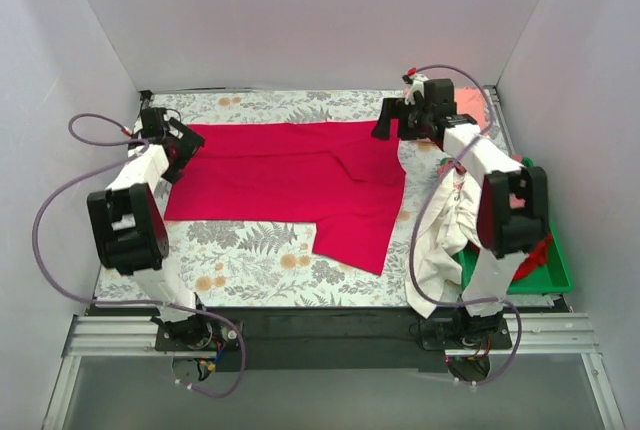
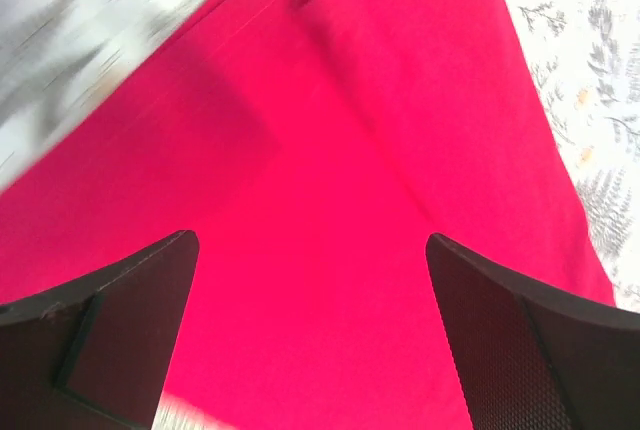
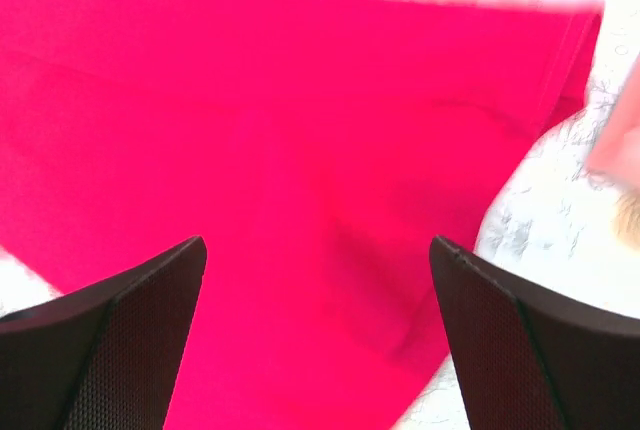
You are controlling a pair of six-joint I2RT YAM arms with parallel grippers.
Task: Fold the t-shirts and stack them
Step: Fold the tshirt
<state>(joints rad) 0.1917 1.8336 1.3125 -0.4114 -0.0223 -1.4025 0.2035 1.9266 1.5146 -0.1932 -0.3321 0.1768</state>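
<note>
A large crimson-red t-shirt (image 1: 290, 175) lies spread across the floral table, one flap reaching toward the front (image 1: 355, 235). My left gripper (image 1: 183, 147) is open over the shirt's left edge; the cloth (image 2: 330, 200) fills the space between its fingers (image 2: 520, 340). My right gripper (image 1: 392, 122) is open over the shirt's far right corner (image 3: 300, 150), holding nothing. A white t-shirt (image 1: 440, 235) hangs off the right side by the right arm. A salmon-pink one (image 1: 468, 105) lies at the far right corner. Red and pink cloth (image 1: 530, 250) sits in the green tray.
The green plastic tray (image 1: 548, 275) stands at the right edge of the table. White walls close in the left, back and right. Bare floral tablecloth (image 1: 250, 255) shows in front of the crimson shirt.
</note>
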